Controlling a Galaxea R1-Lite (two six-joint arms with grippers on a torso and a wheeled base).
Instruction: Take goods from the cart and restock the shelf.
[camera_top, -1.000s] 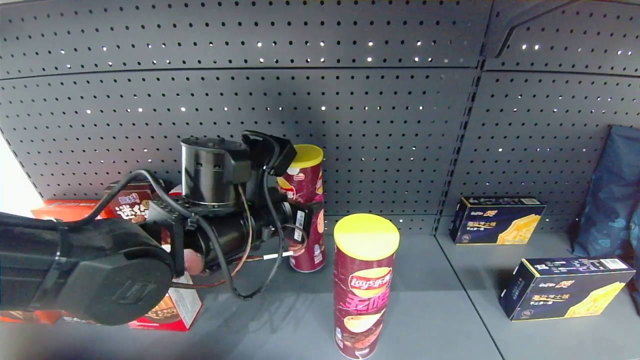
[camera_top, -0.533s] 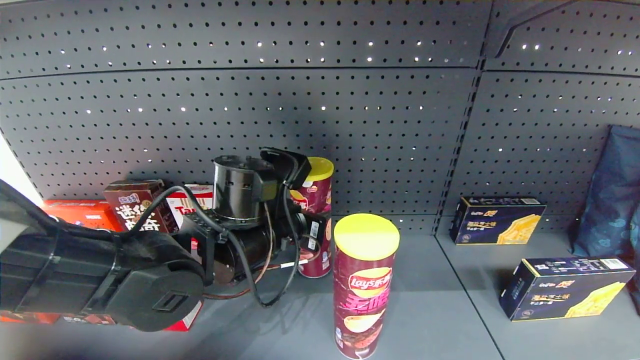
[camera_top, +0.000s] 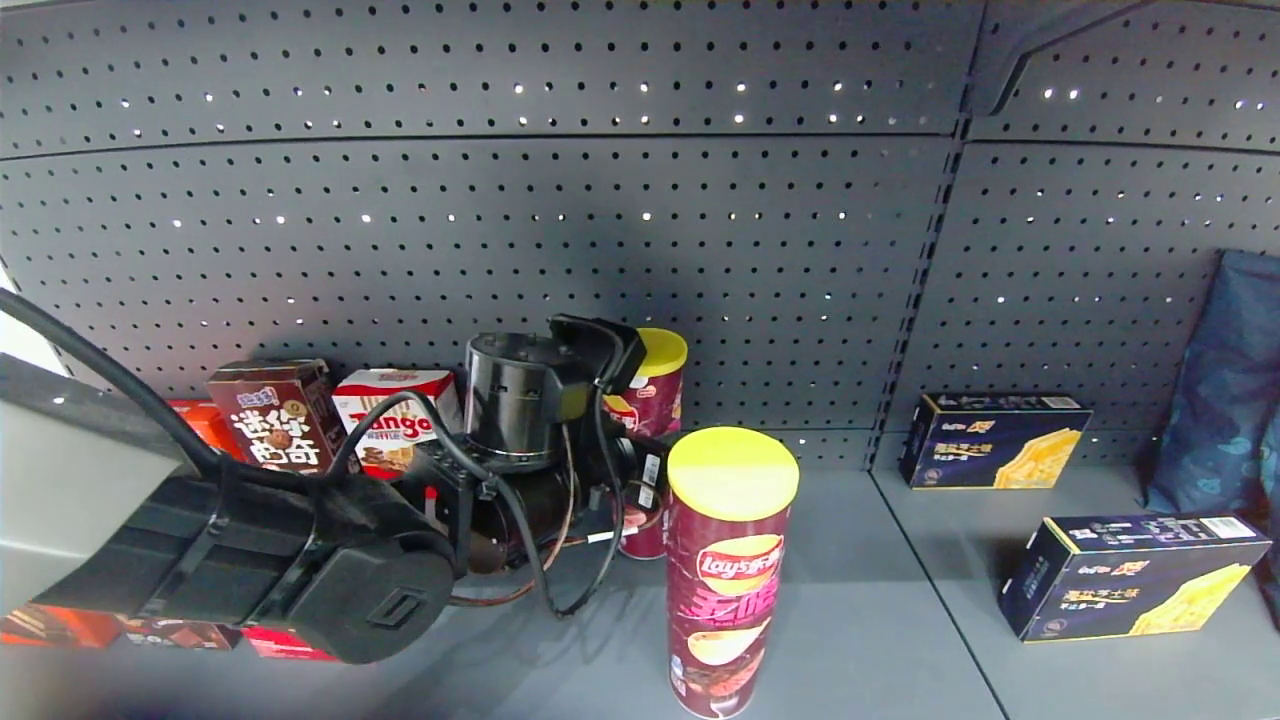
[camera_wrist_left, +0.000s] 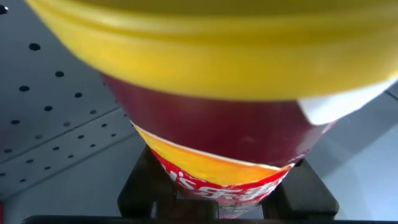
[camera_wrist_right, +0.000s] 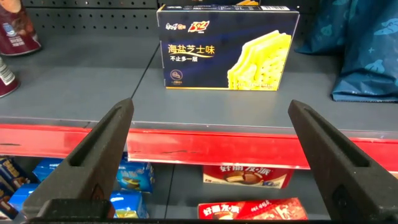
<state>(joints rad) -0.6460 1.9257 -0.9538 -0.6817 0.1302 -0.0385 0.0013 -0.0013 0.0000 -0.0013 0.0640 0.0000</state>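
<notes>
My left gripper is shut on a maroon chip can with a yellow lid, held upright near the pegboard back of the grey shelf. In the left wrist view the held chip can looms close, with my left gripper clamped on its body and a black finger on each side. A second, matching can stands in front and slightly right of it. My right gripper is open and holds nothing, facing the shelf's front edge before a dark blue biscuit box.
Brown, white and red snack boxes stand at the shelf's left, behind my left arm. Two dark blue boxes and a blue bag are on the right. A red edge strip runs below the shelf, with more goods underneath.
My left arm has carried the chip can to the right, lower and closer to the pegboard, behind the standing can. The boxes at the left have come into sight.
</notes>
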